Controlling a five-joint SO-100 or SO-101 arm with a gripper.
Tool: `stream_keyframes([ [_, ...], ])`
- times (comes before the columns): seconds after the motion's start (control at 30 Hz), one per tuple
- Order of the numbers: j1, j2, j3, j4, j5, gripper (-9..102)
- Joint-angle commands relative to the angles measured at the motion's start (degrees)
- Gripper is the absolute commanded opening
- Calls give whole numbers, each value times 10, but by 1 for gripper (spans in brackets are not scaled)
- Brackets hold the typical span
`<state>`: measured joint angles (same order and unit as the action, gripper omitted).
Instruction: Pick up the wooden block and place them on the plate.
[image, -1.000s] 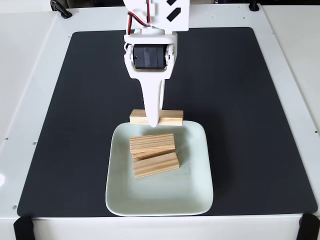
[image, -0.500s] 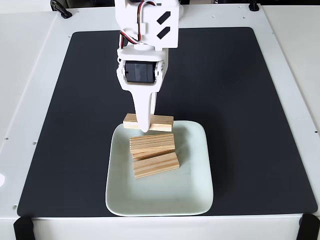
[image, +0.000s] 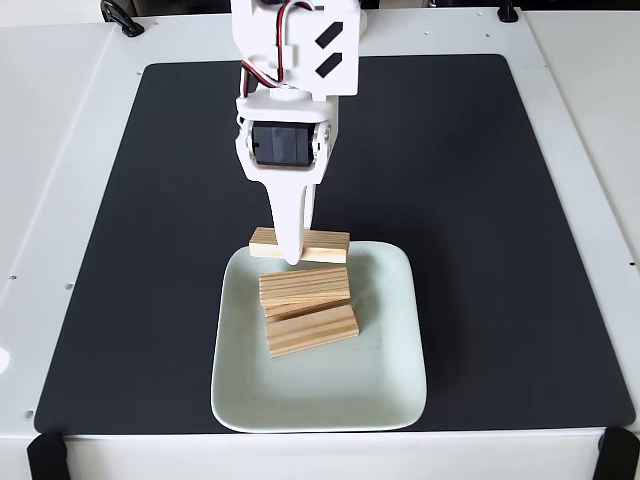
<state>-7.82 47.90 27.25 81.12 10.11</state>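
White two-finger gripper (image: 291, 256) clamps a pale wooden block (image: 325, 244) over the mint-green square plate's (image: 395, 380) far rim; early release risks rim tipping.

Robotics test bench: a plain white counter (image: 60, 150) carries a black work mat (image: 480, 200) beneath the claw (image: 291, 258).

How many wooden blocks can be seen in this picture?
4. Three wooden blocks lie on the plate: one partly over another. A fourth is held in the gripper above the plate's far rim. More may be hidden.
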Motion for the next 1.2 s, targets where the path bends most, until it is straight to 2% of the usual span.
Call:
stream_keyframes([
  [0.0,0,4,-3,-5,2,0],
  [0.7,-2,1,-3,-6,2,0],
  [0.77,-1,1,-3,-6,3,3],
  [1.0,-1,1,-3,-3,3,27],
  [1.17,-1,1,-2,0,3,33],
])
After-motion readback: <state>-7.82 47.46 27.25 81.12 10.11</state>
